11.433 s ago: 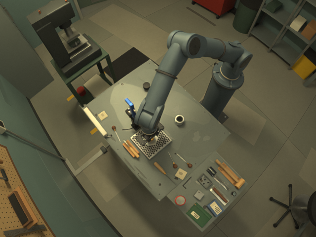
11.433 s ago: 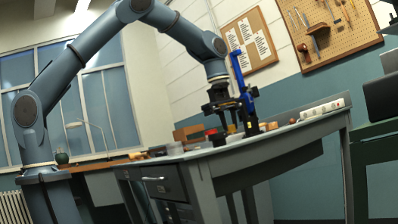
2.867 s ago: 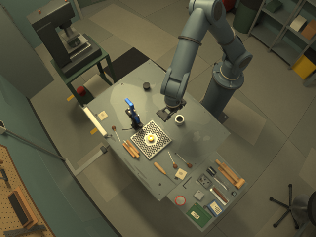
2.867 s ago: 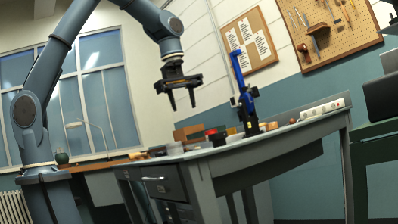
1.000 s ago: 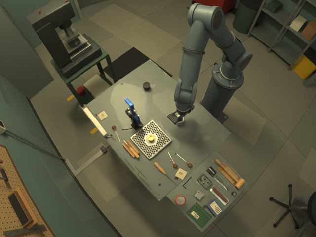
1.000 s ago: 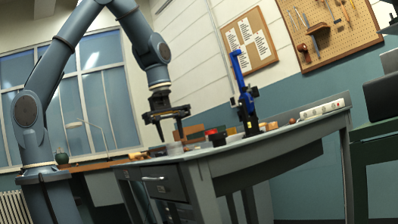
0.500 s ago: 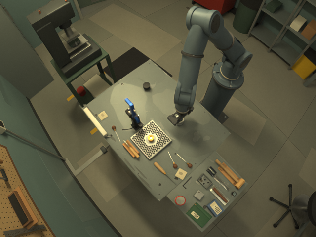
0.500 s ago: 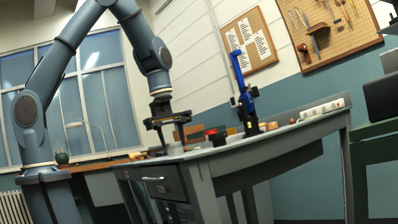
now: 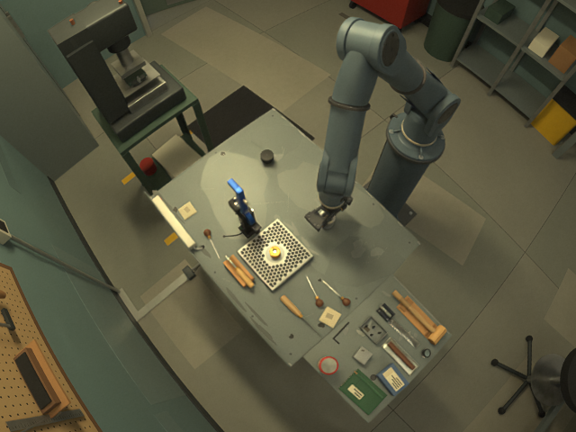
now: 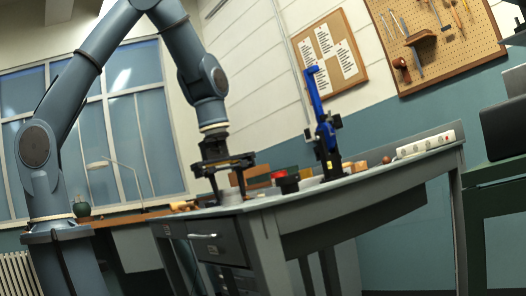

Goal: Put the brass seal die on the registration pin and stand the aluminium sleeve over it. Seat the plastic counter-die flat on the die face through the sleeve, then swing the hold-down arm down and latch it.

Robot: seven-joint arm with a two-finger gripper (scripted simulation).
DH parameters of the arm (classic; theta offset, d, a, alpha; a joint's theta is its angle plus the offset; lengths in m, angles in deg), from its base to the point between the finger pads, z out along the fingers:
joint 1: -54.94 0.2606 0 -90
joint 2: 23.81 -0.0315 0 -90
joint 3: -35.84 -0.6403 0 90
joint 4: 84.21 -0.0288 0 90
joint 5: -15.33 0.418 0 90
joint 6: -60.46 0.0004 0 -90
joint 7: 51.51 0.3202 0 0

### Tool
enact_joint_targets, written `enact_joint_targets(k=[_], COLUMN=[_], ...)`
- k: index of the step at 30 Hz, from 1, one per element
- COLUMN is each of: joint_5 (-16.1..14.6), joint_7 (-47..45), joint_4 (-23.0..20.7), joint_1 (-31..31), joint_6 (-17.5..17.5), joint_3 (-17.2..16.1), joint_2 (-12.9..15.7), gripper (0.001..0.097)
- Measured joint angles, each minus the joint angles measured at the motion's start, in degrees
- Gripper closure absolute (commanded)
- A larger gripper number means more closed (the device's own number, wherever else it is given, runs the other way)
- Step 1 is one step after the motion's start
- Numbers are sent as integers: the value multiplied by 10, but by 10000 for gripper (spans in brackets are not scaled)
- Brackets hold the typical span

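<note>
The aluminium sleeve (image 10: 231, 196) stands upright on the table, pale and short, between the fingers of my open gripper (image 10: 227, 192), which has come down around it and holds nothing. In the side camera the gripper (image 9: 321, 219) hides most of the sleeve. The brass seal die (image 9: 274, 251) sits at the middle of the perforated plate (image 9: 275, 254), left of the gripper. The blue hold-down arm (image 9: 238, 195) stands raised on its black clamp base at the plate's far corner. The black plastic counter-die (image 9: 267, 156) lies alone on the far part of the table.
The table's right edge runs close behind the gripper, with the robot's base (image 9: 405, 162) just beyond. Wooden-handled tools (image 9: 239, 271) lie left of and in front of the plate. A side tray (image 9: 381, 344) with small parts adjoins the near right corner. A white power strip (image 9: 174, 222) lines the left edge.
</note>
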Motion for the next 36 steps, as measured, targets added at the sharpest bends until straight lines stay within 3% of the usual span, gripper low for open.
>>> enact_joint_targets(k=[11, 36], joint_5=[0, 0], joint_7=[0, 0], joint_4=[0, 0], joint_1=[0, 0], joint_6=[0, 0], joint_3=[0, 0], joint_2=[0, 0], gripper=[251, 751])
